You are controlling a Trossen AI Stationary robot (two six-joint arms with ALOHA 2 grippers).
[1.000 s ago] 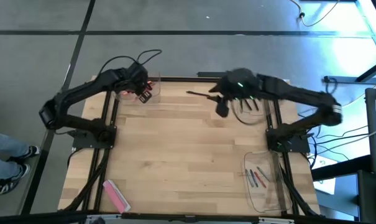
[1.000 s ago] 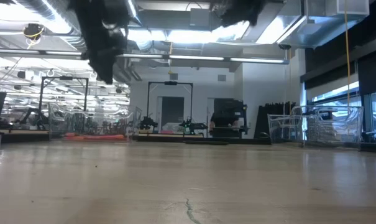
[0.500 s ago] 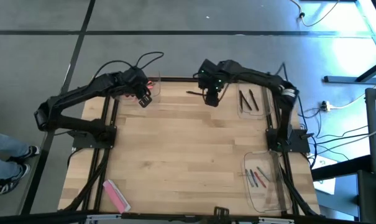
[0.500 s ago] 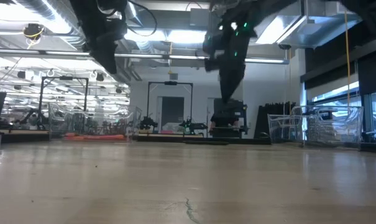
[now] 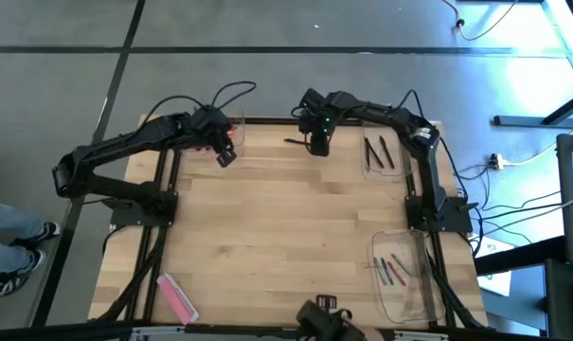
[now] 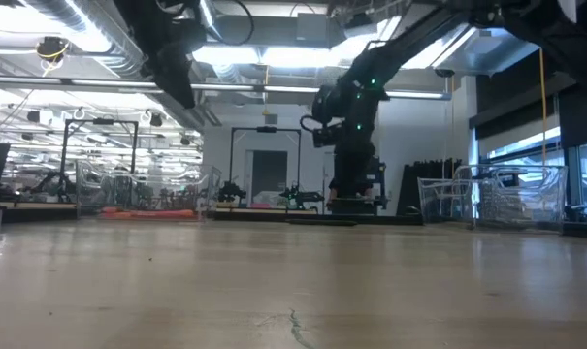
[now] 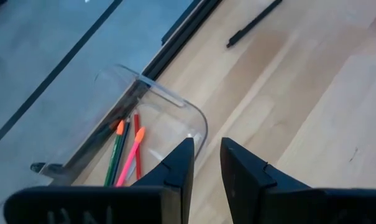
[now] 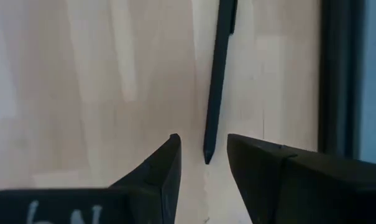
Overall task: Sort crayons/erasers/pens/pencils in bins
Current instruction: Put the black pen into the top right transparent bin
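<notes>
The right gripper (image 5: 317, 147) hangs over the far edge of the table with its fingers apart and empty, and in its wrist view a loose black pen (image 8: 217, 74) lies on the bare wood straight ahead, its near tip reaching just into the gap between the fingertips. To this gripper's outer side, a clear bin (image 5: 384, 156) already holds three pens, so this one looks like the last pen to collect. The left gripper (image 5: 224, 155) hovers near the far left corner, its fingers slightly parted and holding nothing, just beside a clear bin (image 7: 175, 109) with pink, orange-tipped and green sticks inside. A third bin (image 5: 404, 275) at the near right holds several thin coloured pencils. A wide flat pink bar (image 5: 177, 297), probably an eraser, lies unsorted at the near left, well apart from both grippers, so my judgement is that sorting is mostly done.
</notes>
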